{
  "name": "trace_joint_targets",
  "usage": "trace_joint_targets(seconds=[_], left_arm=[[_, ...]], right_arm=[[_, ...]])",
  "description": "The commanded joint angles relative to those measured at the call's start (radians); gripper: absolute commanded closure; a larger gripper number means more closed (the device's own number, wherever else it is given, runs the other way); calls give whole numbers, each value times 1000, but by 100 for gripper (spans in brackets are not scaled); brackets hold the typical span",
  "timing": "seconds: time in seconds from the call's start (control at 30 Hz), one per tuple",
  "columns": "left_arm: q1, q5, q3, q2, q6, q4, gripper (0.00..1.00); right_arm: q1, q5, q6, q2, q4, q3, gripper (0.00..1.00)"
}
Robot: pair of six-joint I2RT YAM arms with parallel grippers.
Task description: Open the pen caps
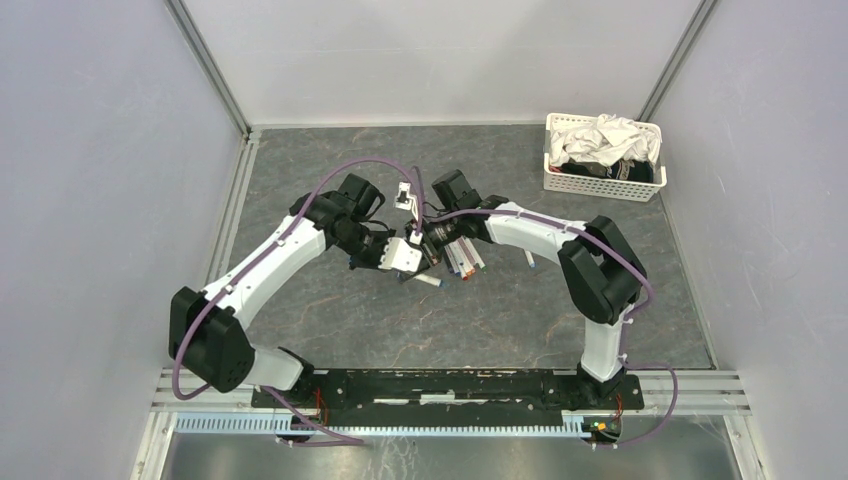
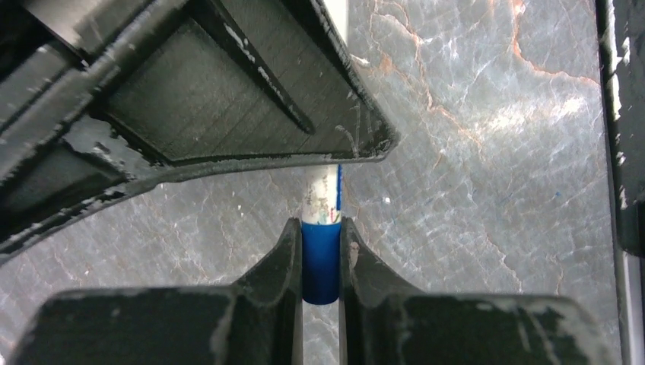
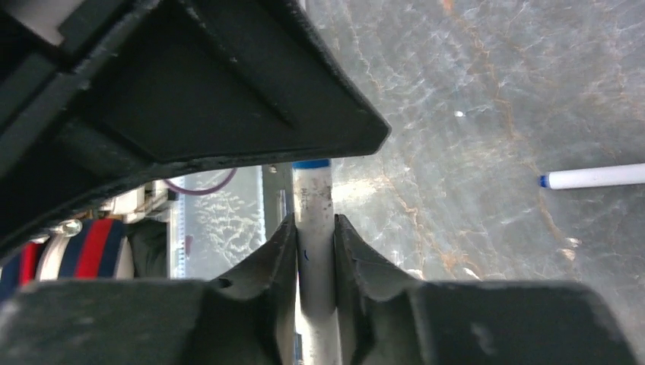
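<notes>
Well, both arms meet over the middle of the grey marbled table (image 1: 300, 330), working on one pen between them. The left gripper (image 2: 320, 226) is clamped tight on the blue cap (image 2: 320, 266), one finger on each side of it. The cap sits on the end of the white barrel (image 2: 322, 194). The right gripper (image 3: 314, 220) has its fingers pressed against that barrel from both sides, farther along.

Some small coloured print runs along the barrel by the cap, too blurred to read, and I can make out no brand.

From above, a bunch of pens (image 1: 465, 262) lies on the table just under the right gripper. Their coloured ends are packed too close for me to count. One stray pen (image 1: 428, 281), white with a blue end, lies off to the right of the bunch. The right wrist view shows a white pen with a blue tip (image 3: 589, 176) lying flat, well apart from the held one. Whether it is that same stray I cannot tell.

One white mesh basket (image 1: 600, 185) sits at the far right corner, with crumpled cloth (image 1: 610, 138) in it.
</notes>
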Motion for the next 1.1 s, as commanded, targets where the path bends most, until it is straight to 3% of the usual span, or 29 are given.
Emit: trace_joint_targets(seconds=[0.0, 0.07, 0.33, 0.5, 0.6, 0.7, 0.83, 1.07], left_arm=[[-4, -3, 23, -23, -9, 8, 98], [9, -43, 20, -15, 5, 9, 98], [230, -70, 128, 83, 118, -11, 98], [243, -53, 108, 107, 92, 63, 98], [214, -49, 75, 122, 6, 153, 98], [199, -48, 50, 169, -61, 226, 98], [201, -98, 56, 275, -131, 306, 98], [213, -189, 62, 393, -181, 373, 97]], right_arm=[[-4, -9, 11, 5, 21, 36, 90], [-22, 19, -9, -22, 3, -8, 100], [-94, 124, -100, -165, -57, -239, 100], [-142, 200, -140, -209, -111, -272, 100], [-202, 325, -102, -253, -88, -273, 100], [-290, 568, -29, -291, -67, -277, 100], [-318, 861, -4, -309, -29, -302, 100], [-316, 1013, 12, -247, 28, -323, 93]])
